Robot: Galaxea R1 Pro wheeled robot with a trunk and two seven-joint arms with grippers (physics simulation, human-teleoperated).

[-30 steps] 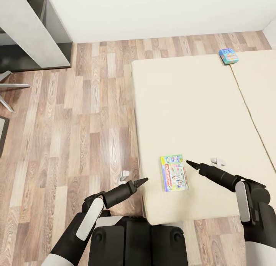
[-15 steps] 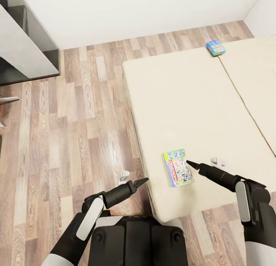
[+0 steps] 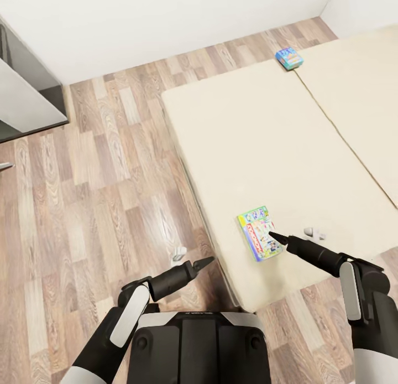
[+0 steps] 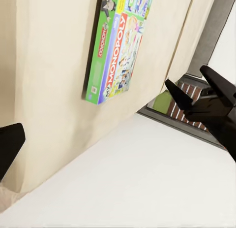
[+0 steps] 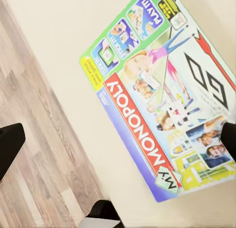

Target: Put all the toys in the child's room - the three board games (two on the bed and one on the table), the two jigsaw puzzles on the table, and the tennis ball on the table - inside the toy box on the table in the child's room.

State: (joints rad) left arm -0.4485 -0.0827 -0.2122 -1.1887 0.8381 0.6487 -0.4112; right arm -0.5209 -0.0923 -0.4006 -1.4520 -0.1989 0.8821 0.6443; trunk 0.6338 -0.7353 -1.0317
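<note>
A green-white-red Monopoly board game (image 3: 260,233) lies flat on the cream bed (image 3: 260,140), near its front left corner. My right gripper (image 3: 275,237) hangs open just over the box's right edge. In the right wrist view the board game (image 5: 157,100) lies between the spread fingers (image 5: 10,149). My left gripper (image 3: 207,260) is open over the floor beside the bed, left of the box, and sees the Monopoly box (image 4: 115,46) from the side. A smaller blue board game (image 3: 289,57) rests at the bed's far edge. The toy box, jigsaw puzzles and tennis ball are out of view.
Wooden floor (image 3: 99,179) stretches left of the bed. A corner of the grey table (image 3: 25,104) stands at the far left by the white wall (image 3: 166,19). The small white shapes over the floor and the mattress are parts of my own arms.
The camera has turned, so the bed and floor sit more slanted in the picture and the desk has slid off to the left. The Monopoly box now lies under my right fingertips.
</note>
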